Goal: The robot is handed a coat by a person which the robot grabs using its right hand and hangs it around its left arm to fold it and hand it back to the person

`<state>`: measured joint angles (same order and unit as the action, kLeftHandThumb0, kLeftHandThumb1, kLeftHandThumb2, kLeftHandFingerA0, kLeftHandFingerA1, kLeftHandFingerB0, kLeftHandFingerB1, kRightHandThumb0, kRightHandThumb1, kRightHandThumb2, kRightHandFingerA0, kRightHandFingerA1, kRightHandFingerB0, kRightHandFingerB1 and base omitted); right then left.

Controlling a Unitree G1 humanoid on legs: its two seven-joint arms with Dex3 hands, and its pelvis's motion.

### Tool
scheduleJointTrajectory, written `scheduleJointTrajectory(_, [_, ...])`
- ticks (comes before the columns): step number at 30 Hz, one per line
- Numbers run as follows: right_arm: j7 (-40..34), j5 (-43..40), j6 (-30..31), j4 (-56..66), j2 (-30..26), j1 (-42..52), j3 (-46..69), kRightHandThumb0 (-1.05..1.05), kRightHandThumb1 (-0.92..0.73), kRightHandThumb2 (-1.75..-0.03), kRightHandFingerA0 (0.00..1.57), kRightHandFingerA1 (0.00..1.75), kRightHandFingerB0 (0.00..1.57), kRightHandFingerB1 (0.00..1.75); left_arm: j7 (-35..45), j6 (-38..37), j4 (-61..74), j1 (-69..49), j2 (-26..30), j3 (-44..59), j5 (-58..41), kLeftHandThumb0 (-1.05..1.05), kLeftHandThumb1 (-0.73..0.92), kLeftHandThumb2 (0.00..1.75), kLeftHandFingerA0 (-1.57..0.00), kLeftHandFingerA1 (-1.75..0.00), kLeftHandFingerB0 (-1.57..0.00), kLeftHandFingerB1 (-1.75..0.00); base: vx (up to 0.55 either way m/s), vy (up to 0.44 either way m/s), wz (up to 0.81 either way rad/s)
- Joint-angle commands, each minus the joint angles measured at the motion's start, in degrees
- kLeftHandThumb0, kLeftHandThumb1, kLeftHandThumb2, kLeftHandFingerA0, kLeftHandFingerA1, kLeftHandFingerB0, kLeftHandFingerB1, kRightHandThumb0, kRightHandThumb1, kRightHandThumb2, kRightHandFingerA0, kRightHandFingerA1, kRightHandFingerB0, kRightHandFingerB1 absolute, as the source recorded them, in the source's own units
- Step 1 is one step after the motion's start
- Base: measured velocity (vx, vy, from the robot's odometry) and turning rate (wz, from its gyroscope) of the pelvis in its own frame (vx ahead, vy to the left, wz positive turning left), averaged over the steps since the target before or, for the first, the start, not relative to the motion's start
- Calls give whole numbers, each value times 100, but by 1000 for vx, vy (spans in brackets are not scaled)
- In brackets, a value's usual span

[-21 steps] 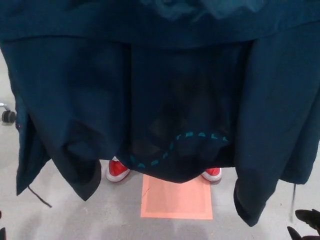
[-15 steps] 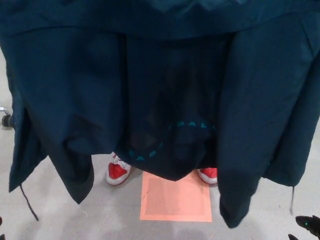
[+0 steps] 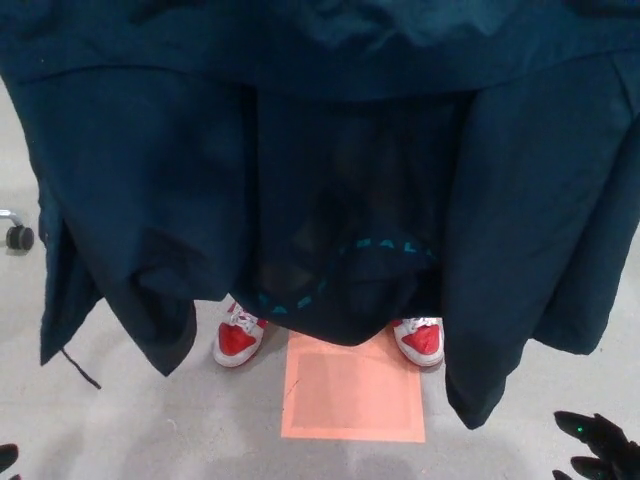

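At the far left edge a single black chair caster (image 3: pixel 18 237) stands on the grey floor (image 3: pixel 150 420), clear of the cloth. In the bottom left corner only a sliver of the left hand (image 3: pixel 5 458) shows, too little to tell how it is set.

One dark navy coat (image 3: pixel 140 180) hangs down from the top edge and fills most of the view from side to side. It is well above both hands and touches neither. Its left hem ends in a point, from which one thin cord (image 3: pixel 82 372) dangles.

On the darker middle panel runs an arc of teal lettering (image 3: pixel 385 247). The last letters read "BALL", while those lower and further left are creased and probably cannot be read.

Below the middle hem two red-and-white shoes of a person are seen, the left shoe (image 3: pixel 238 338) and the right shoe (image 3: pixel 422 340). Between them and nearer the camera, one orange rectangle (image 3: pixel 352 395) lies flat on the floor.

Open floor runs along the whole bottom strip under the hems.

In the bottom right corner the right hand (image 3: pixel 595 448) is empty, its fingers (image 3: pixel 578 425) spread apart.
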<state>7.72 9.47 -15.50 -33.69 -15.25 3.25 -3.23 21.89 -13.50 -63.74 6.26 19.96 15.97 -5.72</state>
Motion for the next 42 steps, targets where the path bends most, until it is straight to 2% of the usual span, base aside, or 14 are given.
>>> scheduleJointTrajectory(1, [828, -1526, -566, 4539, -444, 2275, 355, -71, -70, -93, 23, 44, 15, 40, 101, -646, 208, -26, 59, -203, 147, -32, 66, 116, 0, -47, 0, -47, 0, 0, 0])
scheduleJointTrajectory(3, [811, -1556, -745, 5017, -500, 2438, 397, -68, -84, -66, 31, 33, 19, 28, 35, -618, 216, -22, 57, -240, 190, -32, 65, 116, 0, -47, 0, -47, 0, 0, 0])
scheduleJointTrajectory(4, [810, -1667, -950, 5458, -556, 2517, 444, -66, -85, -66, 31, 34, 19, 29, 30, -632, 201, -9, 48, -236, 181, -61, 92, 69, -20, -34, -18, -32, 0, 0, 0])
scheduleJointTrajectory(5, [838, -1997, -1056, 6007, -612, 2561, 494, -67, -83, -66, 30, 34, 20, 29, 47, -600, 207, -14, 44, -228, 159, -33, 64, 116, 0, -48, 0, -47, 0, 0, 0])
scheduleJointTrajectory(17, [104, -3399, 155, 8850, -1112, 720, 1445, -80, -61, -101, 19, 44, 19, 43, 96, -662, 117, 1, 123, -246, 133, -33, 64, 116, 0, -48, 0, -47, 0, 0, 0])
scheduleJointTrajectory(18, [66, -3352, 289, 8883, -1145, 536, 1488, -82, -78, -64, 23, 29, 26, 30, 76, -645, 110, 2, 118, -246, 133, -62, 92, 70, -19, -33, -18, -32, 0, 0, 0])
scheduleJointTrajectory(20, [82, -3352, 492, 8800, -1253, -6, 1525, -84, -76, -63, 18, 28, 22, 29, 29, -624, 114, -8, 125, -280, 167, -34, 62, 114, 0, -48, 0, -47, 0, 0, 0])
scheduleJointTrajectory(22, [157, -3254, 651, 8550, -1300, -718, 1463, -38, -41, -104, 0, 49, 0, 46, 45, -600, 101, -9, 110, -273, 142, -34, 62, 114, 0, -48, 0, -47, 0, 0, 0])
scheduleJointTrajectory(23, [205, -3080, 846, 8399, -1332, -1135, 1413, -85, -67, -107, 0, 33, 18, 46, 144, -626, 82, -16, 96, -232, 70, -34, 63, 115, 0, -48, 0, -47, 0, 0, 0])
scheduleJointTrajectory(31, [663, -2515, 2170, 7846, -1850, -3021, 1149, -90, -73, -109, 4, 15, 12, 22, 92, -652, 111, -38, 98, -279, 98, -33, 63, 115, 0, -48, 0, -47, 0, 0, 0])
scheduleJointTrajectory(33, [824, -2269, 2088, 7509, -1838, -3554, 950, -87, -71, -106, 6, 18, 10, 25, 188, -693, 106, -27, 97, -255, 43, -65, 92, 67, -21, -33, -19, -31, 0, 0, 0])
scheduleJointTrajectory(35, [994, -2072, 2069, 7291, -1902, -4010, 787, -93, -78, -110, 7, 11, 8, 16, 198, -624, 115, -11, 114, -249, 26, -33, 63, 115, 0, -48, 0, -48, 0, 0, 0])
scheduleJointTrajectory(39, [1343, -1890, 2674, 7114, -2159, -4874, 476, -95, -79, -113, 5, 10, 5, 11, 192, -608, 127, 32, 123, -292, 65, -32, 66, 116, 0, -48, 0, -48, 0, 0, 0])
scheduleJointTrajectory(42, [1661, -1968, 3075, 6762, -2197, -5422, 181, -88, -76, -109, 1, 15, 1, 14, 158, -562, 111, 77, 108, -286, 49, -59, 92, 69, -19, -33, -16, -32, 0, 0, 0])
